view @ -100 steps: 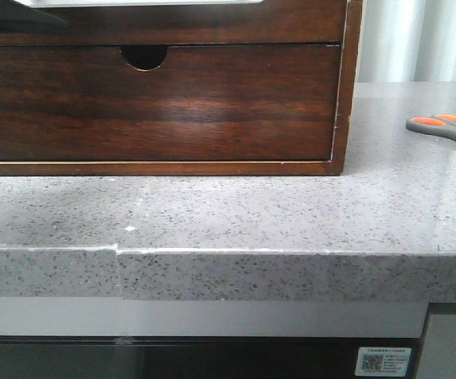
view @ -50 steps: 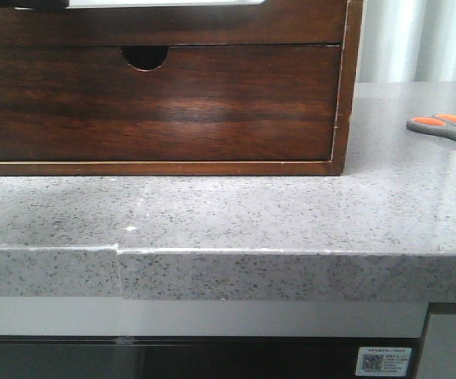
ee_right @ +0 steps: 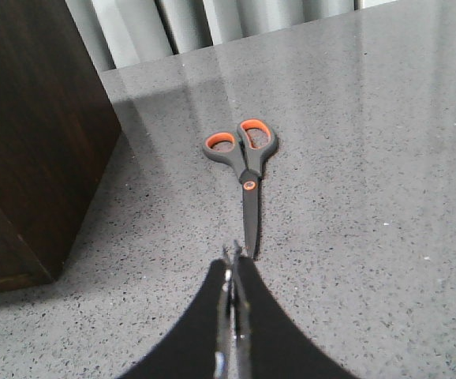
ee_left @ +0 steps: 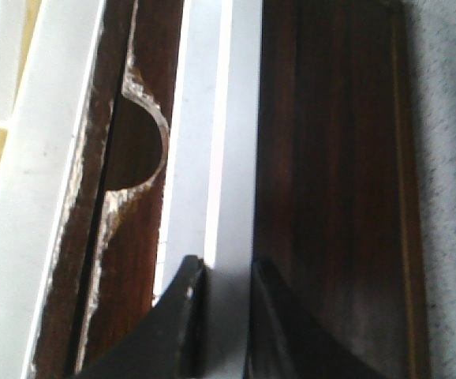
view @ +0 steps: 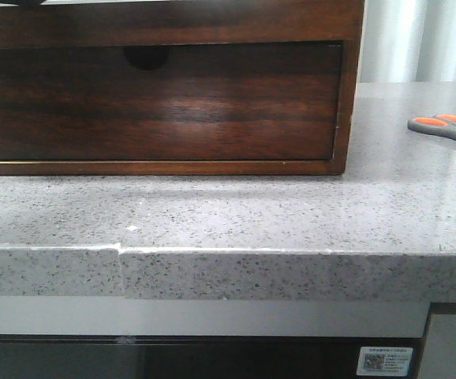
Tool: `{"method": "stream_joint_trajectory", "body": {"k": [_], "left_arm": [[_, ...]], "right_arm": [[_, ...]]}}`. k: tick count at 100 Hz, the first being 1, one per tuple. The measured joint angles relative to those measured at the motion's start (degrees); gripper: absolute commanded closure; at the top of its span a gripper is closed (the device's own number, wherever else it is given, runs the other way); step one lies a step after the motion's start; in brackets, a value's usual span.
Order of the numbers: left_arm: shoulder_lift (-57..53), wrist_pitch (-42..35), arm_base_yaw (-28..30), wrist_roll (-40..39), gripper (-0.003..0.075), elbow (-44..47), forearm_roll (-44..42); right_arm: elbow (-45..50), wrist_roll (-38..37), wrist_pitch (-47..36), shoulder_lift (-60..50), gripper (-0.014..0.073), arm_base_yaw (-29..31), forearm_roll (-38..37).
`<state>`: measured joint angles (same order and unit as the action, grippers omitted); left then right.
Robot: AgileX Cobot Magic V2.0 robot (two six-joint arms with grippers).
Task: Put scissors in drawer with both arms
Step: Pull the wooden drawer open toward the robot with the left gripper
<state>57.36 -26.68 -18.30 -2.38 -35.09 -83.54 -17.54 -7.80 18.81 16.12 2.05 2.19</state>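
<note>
The left gripper (ee_left: 226, 296) clamps the white-lined front edge of the wide dark brown wooden drawer (ee_left: 330, 197). The right gripper (ee_right: 232, 276), fingers pressed together, holds nothing above the speckled grey stone counter (ee_right: 370, 158); small grey scissors with orange-lined loops (ee_right: 244, 170) lie just beyond it, beside the wooden cabinet (ee_right: 31, 134)

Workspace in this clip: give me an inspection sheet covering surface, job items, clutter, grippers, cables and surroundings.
Surface: grey speckled stone counter, with a seam line at its front edge.
Job items: scissors lie flat and closed on the counter, to the right of the wooden cabinet and apart from it. Drawer is pulled out over the notched drawer front, its white lining showing.
Clutter: nothing seen.
Grippers: left gripper has a finger on each side of the drawer's front board; right gripper is shut and empty, just short of the scissor tips.
Cables: nothing seen.
Surroundings: pale curtain behind the counter; a QR label below it.
</note>
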Motion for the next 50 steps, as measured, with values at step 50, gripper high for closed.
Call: {"method": "stream_joint_trajectory", "body": {"k": [50], "left_arm": [[-15.31,-5.29,0.0,-0.51,0.0738,9.97,-0.78]], "right_arm": [[0.0,0.0,0.0,0.0,0.0654,0.0,0.0]]}}
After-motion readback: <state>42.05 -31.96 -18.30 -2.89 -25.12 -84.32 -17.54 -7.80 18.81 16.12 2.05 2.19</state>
